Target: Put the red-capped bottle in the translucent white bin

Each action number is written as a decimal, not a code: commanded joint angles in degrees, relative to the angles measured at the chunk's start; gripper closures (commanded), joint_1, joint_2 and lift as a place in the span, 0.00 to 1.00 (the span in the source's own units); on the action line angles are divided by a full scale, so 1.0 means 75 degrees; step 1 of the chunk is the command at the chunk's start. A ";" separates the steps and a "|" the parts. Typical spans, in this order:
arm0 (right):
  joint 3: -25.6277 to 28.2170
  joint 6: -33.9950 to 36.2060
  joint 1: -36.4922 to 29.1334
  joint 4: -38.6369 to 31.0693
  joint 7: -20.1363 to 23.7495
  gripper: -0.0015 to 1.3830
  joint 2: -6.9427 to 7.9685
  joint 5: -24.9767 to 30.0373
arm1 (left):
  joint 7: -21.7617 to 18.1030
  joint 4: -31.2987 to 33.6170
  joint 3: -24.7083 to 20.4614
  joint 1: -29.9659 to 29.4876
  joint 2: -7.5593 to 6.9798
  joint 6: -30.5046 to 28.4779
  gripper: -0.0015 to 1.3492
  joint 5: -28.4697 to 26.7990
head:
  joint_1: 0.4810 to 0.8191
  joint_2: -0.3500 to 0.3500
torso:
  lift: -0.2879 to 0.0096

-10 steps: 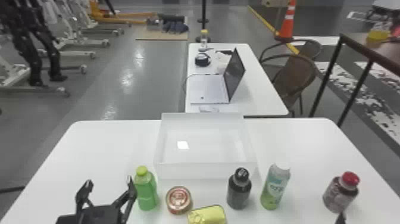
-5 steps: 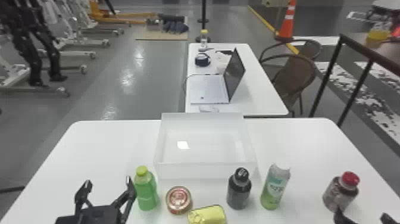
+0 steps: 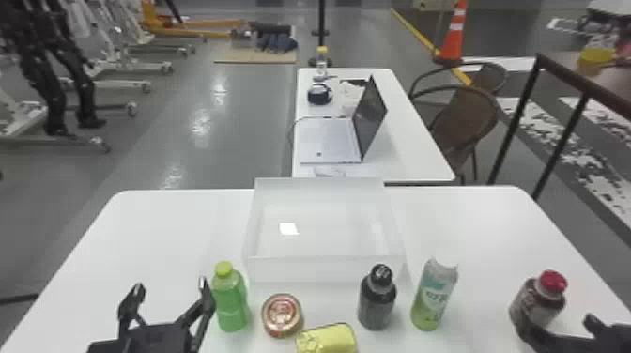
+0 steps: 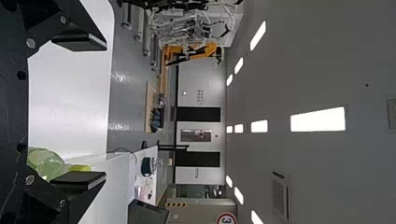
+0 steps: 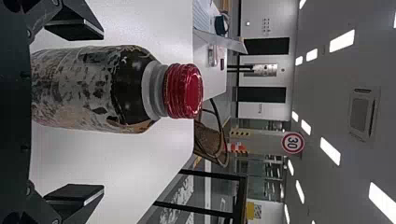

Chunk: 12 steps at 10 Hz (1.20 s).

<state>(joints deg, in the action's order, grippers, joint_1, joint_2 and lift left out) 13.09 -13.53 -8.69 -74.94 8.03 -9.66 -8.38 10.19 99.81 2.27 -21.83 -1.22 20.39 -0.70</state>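
At the table's right front, my right gripper is low beside the red-capped bottle, one finger at the bottle's near side. In the right wrist view the right gripper is open, and the upright bottle stands between its spread fingers, nearer one of them. The translucent white bin sits at the table's middle, with nothing in it. At the left front, my left gripper is parked open, left of the green bottle; its fingers also stand apart in the left wrist view, the left gripper holding nothing.
Along the bin's near side are a green bottle, a round can, a yellow can, a black-capped bottle and a white-capped bottle. Behind stands another table with a laptop.
My right gripper has come farther into the head view from the bottom right, up to the red-capped bottle. The left arm and the objects have kept their places.
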 commanded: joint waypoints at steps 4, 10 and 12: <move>0.0000 0.0000 0.0572 0.0746 0.0441 0.10 -0.0013 0.0345 | 0.0000 -0.0030 -0.0045 -0.0031 0.0045 0.0129 0.23 0.0023 | 0.20 0.50 | 0.63; 0.0000 -0.0246 0.0959 0.0969 0.0828 0.41 -0.0177 0.0720 | 0.0000 -0.0077 -0.0045 -0.0020 0.0069 0.0211 0.23 0.0011 | 0.20 0.50 | 0.63; 0.0000 -0.0246 0.0900 0.0969 0.0581 0.84 -0.0048 0.0696 | 0.0000 -0.0077 -0.0045 -0.0020 0.0069 0.0234 0.23 0.0011 | 0.20 0.50 | 0.63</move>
<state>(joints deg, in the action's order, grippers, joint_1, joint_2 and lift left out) 13.10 -15.40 -1.78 -67.69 12.49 -10.32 -3.08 10.19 99.23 1.93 -21.97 -0.70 22.09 -0.62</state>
